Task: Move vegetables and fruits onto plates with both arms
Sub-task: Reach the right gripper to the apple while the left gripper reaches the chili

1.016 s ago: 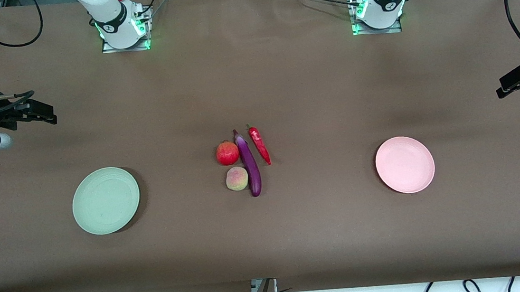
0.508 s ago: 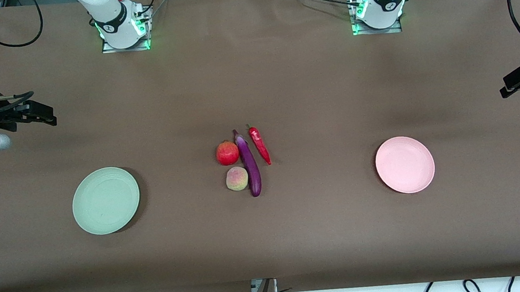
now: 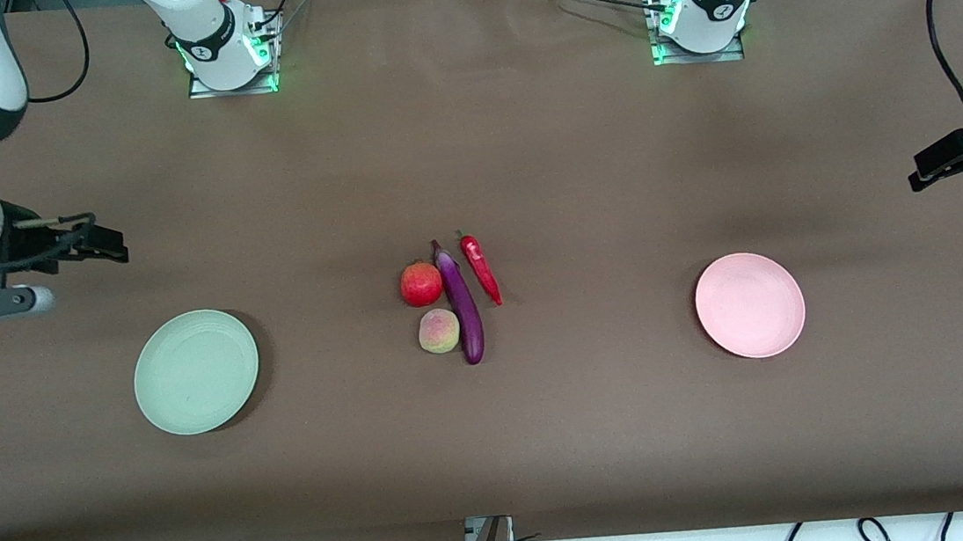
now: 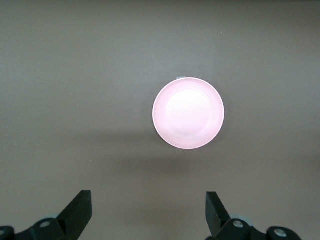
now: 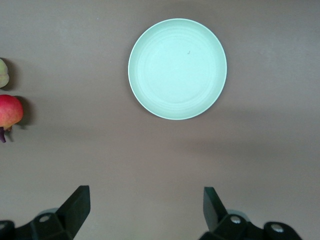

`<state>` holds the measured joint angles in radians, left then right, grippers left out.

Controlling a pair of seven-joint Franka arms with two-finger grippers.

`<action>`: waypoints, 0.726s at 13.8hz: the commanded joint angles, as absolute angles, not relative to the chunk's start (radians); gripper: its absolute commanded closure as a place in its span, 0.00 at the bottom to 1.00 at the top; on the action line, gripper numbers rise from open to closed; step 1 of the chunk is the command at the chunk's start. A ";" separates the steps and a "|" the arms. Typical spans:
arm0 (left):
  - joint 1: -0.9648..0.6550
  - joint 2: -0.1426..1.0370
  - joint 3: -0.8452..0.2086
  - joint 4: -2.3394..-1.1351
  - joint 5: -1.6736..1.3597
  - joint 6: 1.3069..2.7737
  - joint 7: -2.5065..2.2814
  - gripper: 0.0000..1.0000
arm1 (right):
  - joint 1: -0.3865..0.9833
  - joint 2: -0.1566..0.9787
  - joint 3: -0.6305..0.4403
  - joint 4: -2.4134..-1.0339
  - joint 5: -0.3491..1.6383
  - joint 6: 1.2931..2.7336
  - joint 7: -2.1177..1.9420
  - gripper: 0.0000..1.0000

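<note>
Opening step, nothing moved yet. Left jaws [image 4: 147, 212] wide, empty, over bench near pink plate [image 3: 750, 305]. Right jaws [image 5: 145, 210] wide, empty, near green plate [image 3: 196, 371]. Pomegranate [image 3: 421, 284], peach [image 3: 439, 331], eggplant [image 3: 460, 306], chili [image 3: 480, 269] clustered mid-bench, well apart from both jaws. Next probably: each arm reaches toward cluster.

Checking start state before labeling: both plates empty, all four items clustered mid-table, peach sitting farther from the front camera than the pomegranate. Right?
One slip: the peach sits nearer to the front camera than the pomegranate, as the front view shows. The rest holds: the green plate and pink plate are empty, and the eggplant and chili lie beside the fruits mid-table.
</note>
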<state>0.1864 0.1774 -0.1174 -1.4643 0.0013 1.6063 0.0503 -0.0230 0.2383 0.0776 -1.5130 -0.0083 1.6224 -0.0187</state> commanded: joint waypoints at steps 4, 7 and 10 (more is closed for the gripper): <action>0.071 0.256 -0.117 -1.439 -0.014 1.580 0.045 0.00 | 0.006 0.374 0.083 -1.503 0.076 1.701 -0.020 0.00; -0.068 0.287 -0.121 -1.442 -0.072 1.577 -0.185 0.00 | 0.066 0.457 0.081 -1.512 0.166 1.790 -0.006 0.00; -0.216 0.420 -0.121 -1.442 -0.138 1.648 -0.400 0.00 | 0.141 0.505 0.081 -1.513 0.167 1.838 0.076 0.00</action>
